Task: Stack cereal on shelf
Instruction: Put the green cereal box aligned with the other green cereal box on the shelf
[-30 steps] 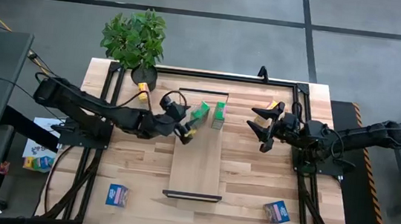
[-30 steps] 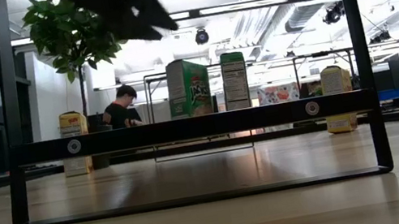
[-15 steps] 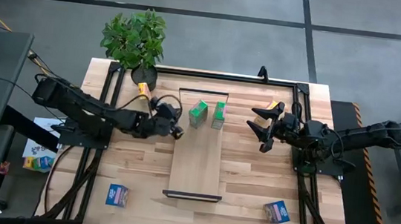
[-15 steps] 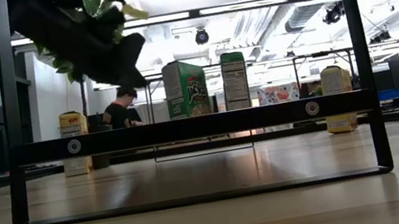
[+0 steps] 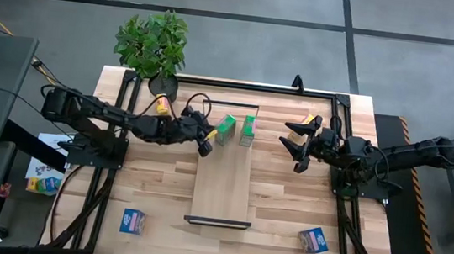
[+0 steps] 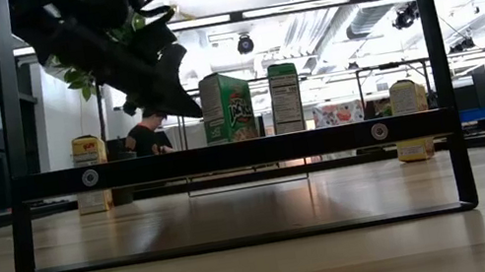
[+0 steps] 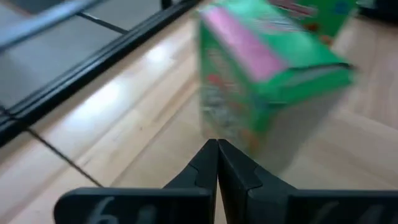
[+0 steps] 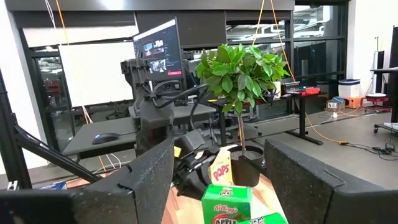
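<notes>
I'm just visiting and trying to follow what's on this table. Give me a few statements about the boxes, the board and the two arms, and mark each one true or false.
1. Two green cereal boxes stand on the shelf. True.
2. The left gripper holds a green box. False: its fingers are shut on nothing, just beside the nearer green box.
3. Two blue cereal boxes sit on the tabletop near the front corners, off the shelf. True.
4. The right gripper is closed around a blue box. False: it is open and empty, off to the shelf's right.
5. A potted plant stands at a back corner of the table. True.
</notes>
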You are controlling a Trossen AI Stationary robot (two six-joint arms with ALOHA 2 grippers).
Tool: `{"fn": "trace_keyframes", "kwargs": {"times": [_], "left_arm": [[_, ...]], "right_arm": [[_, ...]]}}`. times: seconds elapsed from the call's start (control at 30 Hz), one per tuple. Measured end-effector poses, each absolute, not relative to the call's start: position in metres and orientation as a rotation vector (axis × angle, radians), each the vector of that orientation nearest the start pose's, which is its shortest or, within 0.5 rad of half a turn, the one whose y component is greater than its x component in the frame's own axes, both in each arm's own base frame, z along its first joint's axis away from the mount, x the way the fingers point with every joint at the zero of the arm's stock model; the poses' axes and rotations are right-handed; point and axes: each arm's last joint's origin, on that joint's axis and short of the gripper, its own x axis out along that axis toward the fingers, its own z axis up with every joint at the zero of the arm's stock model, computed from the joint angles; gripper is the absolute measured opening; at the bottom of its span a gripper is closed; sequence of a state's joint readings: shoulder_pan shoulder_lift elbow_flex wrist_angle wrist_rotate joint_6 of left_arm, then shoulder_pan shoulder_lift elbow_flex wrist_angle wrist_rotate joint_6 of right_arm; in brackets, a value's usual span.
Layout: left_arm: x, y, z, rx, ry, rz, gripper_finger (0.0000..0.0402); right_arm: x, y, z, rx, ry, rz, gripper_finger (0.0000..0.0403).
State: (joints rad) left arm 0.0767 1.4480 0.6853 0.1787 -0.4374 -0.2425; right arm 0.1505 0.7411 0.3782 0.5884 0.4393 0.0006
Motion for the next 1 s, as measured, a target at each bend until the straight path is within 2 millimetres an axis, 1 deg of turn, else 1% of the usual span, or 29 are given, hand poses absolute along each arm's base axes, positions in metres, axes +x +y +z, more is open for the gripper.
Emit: {"fn": "trace_keyframes", "kwargs": {"times": [0.3,0.63,0.73,1.0], "left_arm": [[0.286,0.027,0.181,-0.145,0.535,0.531,0.0000],[0.292,0.011,0.187,-0.194,0.461,0.423,0.0000],[0.293,0.009,0.189,-0.183,0.442,0.408,0.0000],[0.289,0.018,0.185,-0.128,0.478,0.536,0.0000]], "right_arm": [[0.167,0.013,0.272,0.066,-0.217,-0.288,0.0241],[0.167,0.013,0.272,0.066,-0.217,-0.288,0.0241],[0.167,0.013,0.272,0.066,-0.217,-0.288,0.0241],[0.167,0.013,0.272,0.066,-0.216,-0.288,0.0241]]}}
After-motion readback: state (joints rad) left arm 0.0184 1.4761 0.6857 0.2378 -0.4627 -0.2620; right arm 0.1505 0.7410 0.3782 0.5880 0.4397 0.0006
